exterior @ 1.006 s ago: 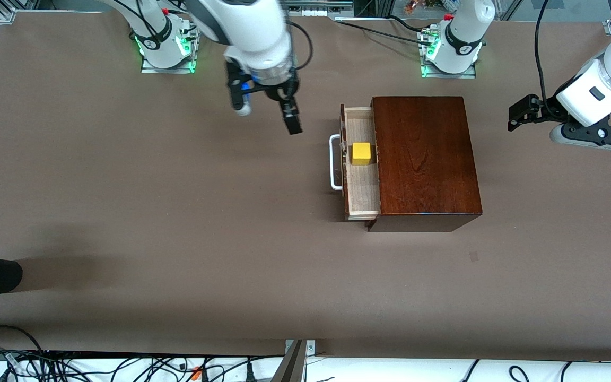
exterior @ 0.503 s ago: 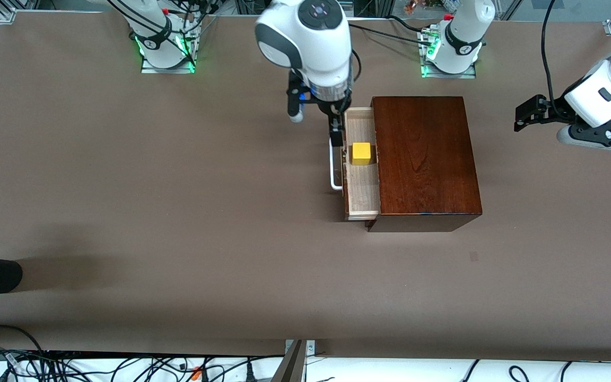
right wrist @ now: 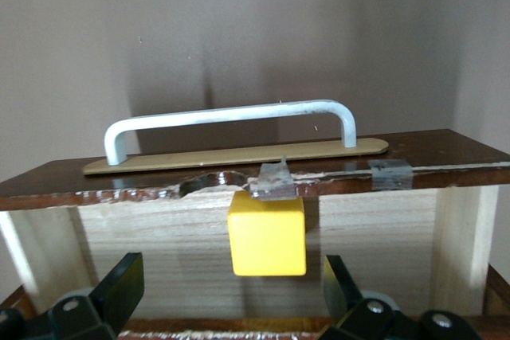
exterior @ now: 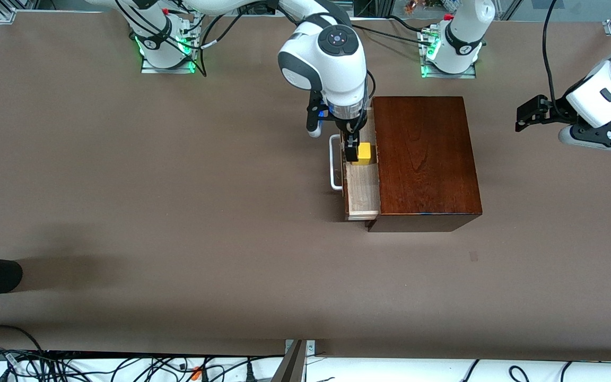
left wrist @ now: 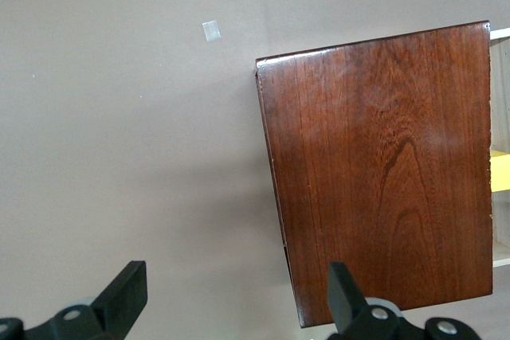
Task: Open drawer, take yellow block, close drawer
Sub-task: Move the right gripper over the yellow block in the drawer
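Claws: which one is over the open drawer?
The right claw, open, over the drawer astride the yellow block. The left claw waits past the wooden box.

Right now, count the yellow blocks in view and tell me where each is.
1. The yellow block sits in the open drawer, under the right gripper, between its open fingers. Others may be hidden in the part still inside the wooden box.
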Controlling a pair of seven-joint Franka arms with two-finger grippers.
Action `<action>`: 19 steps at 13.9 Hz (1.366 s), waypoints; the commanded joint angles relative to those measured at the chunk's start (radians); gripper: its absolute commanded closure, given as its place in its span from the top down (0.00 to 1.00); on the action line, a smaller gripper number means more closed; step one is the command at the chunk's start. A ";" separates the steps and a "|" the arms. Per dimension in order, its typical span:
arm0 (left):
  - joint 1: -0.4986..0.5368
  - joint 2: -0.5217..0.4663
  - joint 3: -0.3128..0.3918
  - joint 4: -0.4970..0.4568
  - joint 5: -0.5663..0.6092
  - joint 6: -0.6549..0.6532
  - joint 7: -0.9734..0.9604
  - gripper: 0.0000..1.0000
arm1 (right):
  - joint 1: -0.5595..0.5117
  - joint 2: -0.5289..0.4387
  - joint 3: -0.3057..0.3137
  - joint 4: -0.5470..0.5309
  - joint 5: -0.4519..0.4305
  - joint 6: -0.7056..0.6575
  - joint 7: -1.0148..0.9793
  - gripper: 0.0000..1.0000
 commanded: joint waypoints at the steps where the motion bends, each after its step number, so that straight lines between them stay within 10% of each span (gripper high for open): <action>1: 0.005 -0.005 -0.002 -0.006 -0.003 -0.001 0.023 1.00 | 0.039 0.050 -0.024 0.039 -0.025 0.025 0.029 1.00; 16: 0.005 -0.006 -0.002 -0.006 -0.003 -0.002 0.023 1.00 | 0.082 0.109 -0.053 0.037 -0.026 0.077 0.026 1.00; 17: 0.006 -0.006 -0.002 -0.006 -0.003 -0.004 0.023 1.00 | 0.082 0.110 -0.053 0.036 -0.025 0.077 0.026 0.91; 19: 0.006 -0.006 -0.002 -0.006 -0.003 -0.014 0.023 1.00 | 0.082 0.107 -0.053 0.037 -0.026 0.077 0.023 0.30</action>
